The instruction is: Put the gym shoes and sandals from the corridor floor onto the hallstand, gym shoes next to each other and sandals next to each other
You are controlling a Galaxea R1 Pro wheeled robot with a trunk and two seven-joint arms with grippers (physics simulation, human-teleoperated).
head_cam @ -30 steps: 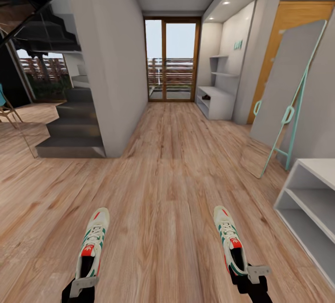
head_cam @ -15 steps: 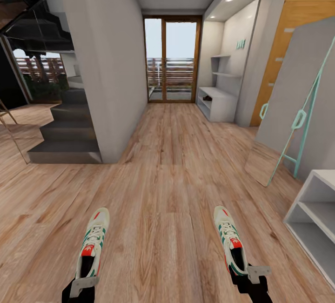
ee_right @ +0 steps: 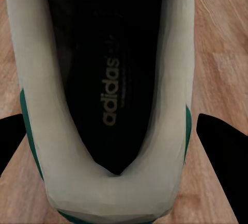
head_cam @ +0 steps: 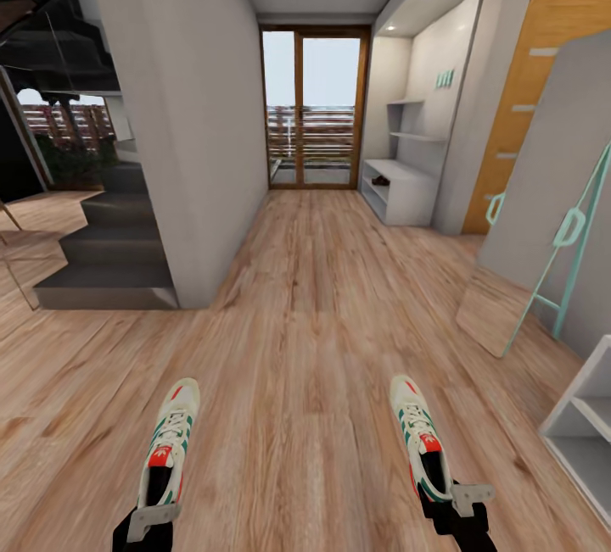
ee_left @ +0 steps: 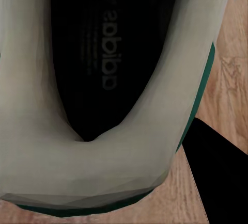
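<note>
Rolled forward a bit: light-grey hallstand (head_cam: 406, 187) upper right looked nearer. Each pincer, left (head_cam: 146, 526) and right (head_cam: 458, 508), clamped one white green-striped sneaker (head_cam: 170, 446) (head_cam: 420, 442) by its heel for carrying.

Black left tool (head_cam: 146, 526) – grey bracket, black right tool (head_cam: 460, 508)

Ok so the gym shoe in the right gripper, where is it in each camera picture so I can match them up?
Head view: the right gym shoe is low and right of centre, toe pointing away, heel at the right gripper.
Right wrist view: the same shoe seen from behind the heel, looking into its opening.
Left wrist view: that one is the other gym shoe.
Shared landmark: the corridor floor.
</note>
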